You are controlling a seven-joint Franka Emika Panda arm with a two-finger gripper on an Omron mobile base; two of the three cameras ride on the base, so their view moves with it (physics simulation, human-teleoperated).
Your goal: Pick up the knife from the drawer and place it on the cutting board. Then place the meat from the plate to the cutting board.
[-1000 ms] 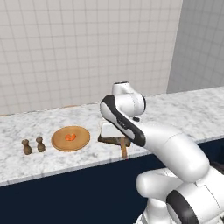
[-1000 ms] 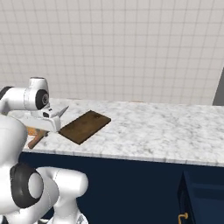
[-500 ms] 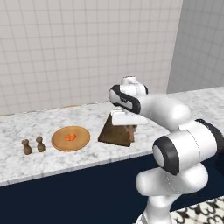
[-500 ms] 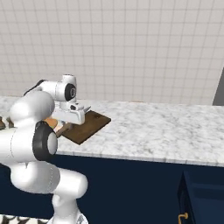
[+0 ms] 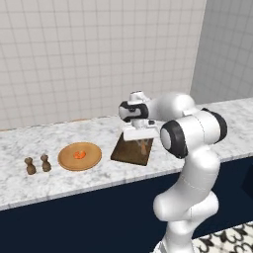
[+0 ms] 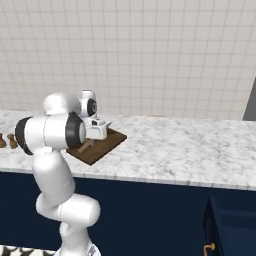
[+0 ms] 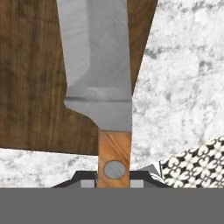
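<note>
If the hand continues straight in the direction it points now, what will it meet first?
Most likely the dark brown rectangular wooden cutting board. The hand, shut on the wooden-handled knife, points at it, so the silver blade would touch first. Depth is unclear.

Over the last second the arm swings from low and close to the base out toward the wall, and the gripper [image 5: 141,140], clamped on the knife [image 7: 99,83], now hangs above the cutting board [image 5: 129,150] instead of off its near edge. The knife's handle [image 7: 113,159] sits between the fingers with the blade [image 7: 94,57] reaching ahead of the hand over the dark wood. The base has not shifted, so the counter [image 5: 44,183] and the board sit the same in both base views.
</note>
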